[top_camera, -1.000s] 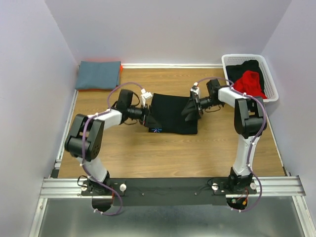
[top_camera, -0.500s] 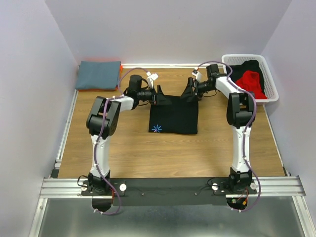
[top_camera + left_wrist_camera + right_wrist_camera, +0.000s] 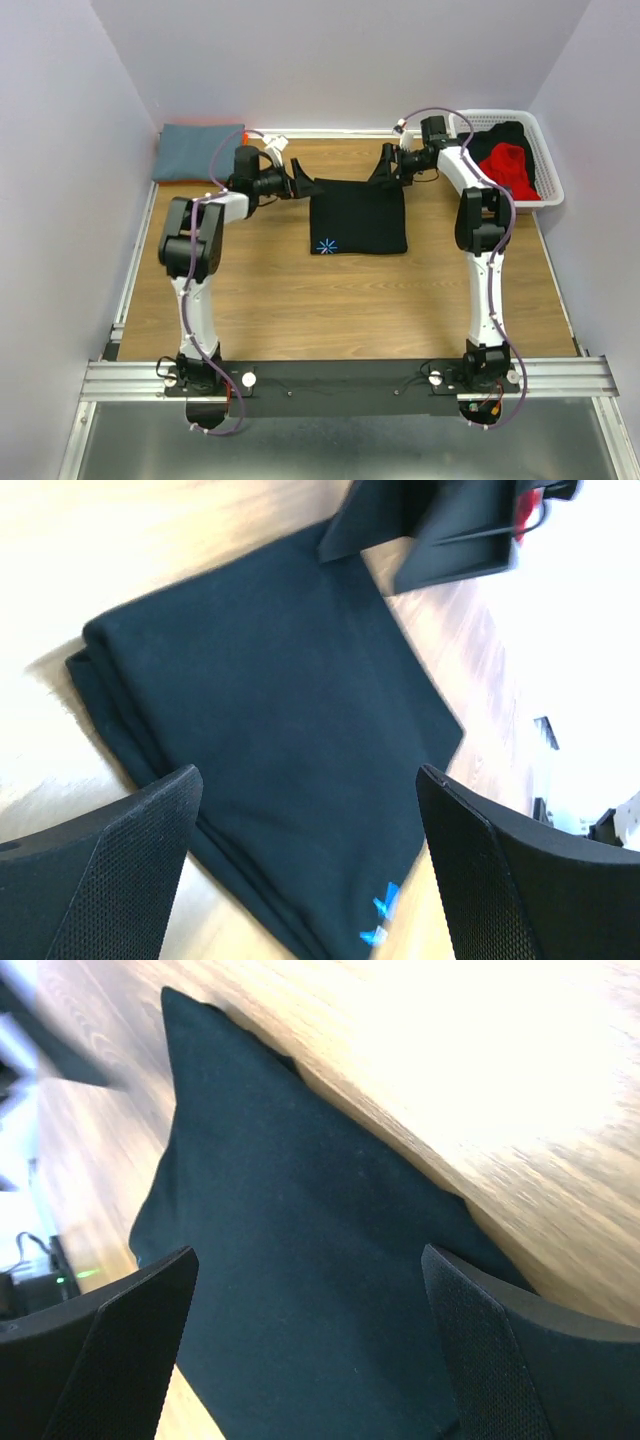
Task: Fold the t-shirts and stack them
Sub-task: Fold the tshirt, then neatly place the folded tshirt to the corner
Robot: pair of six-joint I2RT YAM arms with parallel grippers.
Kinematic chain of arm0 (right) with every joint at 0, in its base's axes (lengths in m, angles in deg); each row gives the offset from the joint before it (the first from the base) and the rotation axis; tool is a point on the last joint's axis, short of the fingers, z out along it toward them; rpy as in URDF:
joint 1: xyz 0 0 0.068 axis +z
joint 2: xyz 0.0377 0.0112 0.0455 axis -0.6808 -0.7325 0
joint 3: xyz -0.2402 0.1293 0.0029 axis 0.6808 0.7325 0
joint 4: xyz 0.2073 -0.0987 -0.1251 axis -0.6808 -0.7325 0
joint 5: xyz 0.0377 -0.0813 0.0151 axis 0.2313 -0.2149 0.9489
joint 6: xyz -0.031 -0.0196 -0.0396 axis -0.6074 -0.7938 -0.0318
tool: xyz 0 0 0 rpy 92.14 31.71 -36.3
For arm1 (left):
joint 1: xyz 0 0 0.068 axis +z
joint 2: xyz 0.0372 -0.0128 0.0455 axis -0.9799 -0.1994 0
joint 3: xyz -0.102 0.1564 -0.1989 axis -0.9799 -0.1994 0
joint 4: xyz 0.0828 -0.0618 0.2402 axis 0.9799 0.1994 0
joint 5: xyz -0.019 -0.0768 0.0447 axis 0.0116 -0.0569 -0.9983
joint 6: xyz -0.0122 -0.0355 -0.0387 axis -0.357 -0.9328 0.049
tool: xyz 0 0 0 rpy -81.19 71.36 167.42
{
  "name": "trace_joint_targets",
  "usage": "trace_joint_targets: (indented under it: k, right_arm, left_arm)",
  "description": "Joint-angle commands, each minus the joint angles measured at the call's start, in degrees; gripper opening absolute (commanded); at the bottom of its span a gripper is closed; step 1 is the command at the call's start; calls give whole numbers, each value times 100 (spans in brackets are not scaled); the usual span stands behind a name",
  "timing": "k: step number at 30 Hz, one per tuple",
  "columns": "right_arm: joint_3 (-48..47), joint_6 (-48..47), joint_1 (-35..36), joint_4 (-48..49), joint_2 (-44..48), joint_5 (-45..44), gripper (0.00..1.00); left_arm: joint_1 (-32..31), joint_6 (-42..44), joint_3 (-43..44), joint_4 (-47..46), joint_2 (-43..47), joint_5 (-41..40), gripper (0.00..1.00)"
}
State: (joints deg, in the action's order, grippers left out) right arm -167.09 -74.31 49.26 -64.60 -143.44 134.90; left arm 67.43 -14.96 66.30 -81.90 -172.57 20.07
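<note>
The black t-shirt (image 3: 358, 217) is lying folded flat. The left claw (image 3: 300, 186) is hovering at its far left corner and the right claw (image 3: 384, 172) at its far right corner. Both are gaping wide and holding nothing. I think it is going on the pile next (pinch every layer). Far left of it, one blue-grey shirt (image 3: 200, 151) is sitting. Right of it, one basket (image 3: 490, 113) is holding one red shirt (image 3: 505, 168) and one dark cloth (image 3: 498, 135).

Pale lilac walls (image 3: 60, 150) enclose a wooden table (image 3: 330, 300) with an aluminium rail (image 3: 120, 378) along its near edge.
</note>
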Motion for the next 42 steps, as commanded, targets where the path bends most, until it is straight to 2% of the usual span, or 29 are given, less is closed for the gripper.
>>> trace_joint_targets:
  k: [1,4,7,9,10,13,16,19,22,23,28,38,42]
  right_arm:
    - [-41,-184,6,110,650,-453,100]
    - [362,-474,173,127,1362,-672,99]
    - [969,-1070,673,136,2127,-1540,98]
    - [1442,-1563,1435,189,2574,-2698,96]
    - [1445,-1677,1439,206,2690,-2703,95]
    - [1901,-1986,2176,312,2858,-3615,90]
    - [2051,-2057,2844,338,2771,-4345,84]
    - [2095,-2004,3511,330,2526,-4925,75]
    - [2113,-1908,3872,321,2253,-5032,66]
    - [2104,-1890,3943,321,2200,-5189,60]
    - [2025,-1828,4243,294,1918,-5322,44]
    - [1963,-1635,4287,57,1636,-5147,43]
    - [2086,-1599,4304,31,1654,-5129,46]
  left_arm:
    - [130,1213,-246,365,1862,-772,95]
    - [342,1768,-264,1076,2724,-1229,95]
    - [807,2006,-325,1447,3358,-1379,96]
    - [1288,1945,-308,1675,3700,-1406,98]
    - [1474,1945,-317,1677,3789,-1406,98]
    - [1992,1935,-143,2123,3974,-1248,98]
    - [2153,2611,377,3605,3834,-1432,98]
    - [2179,2946,80,3673,4052,-1774,98]
    - [2179,3008,-350,3549,4273,-1889,98]
    - [2171,2999,-465,3549,4282,-1942,98]
    - [2171,2929,-686,3531,4185,-1863,98]
    - [2171,2938,-765,3461,3992,-1889,98]
    - [2171,2929,-826,3426,3957,-1837,98]
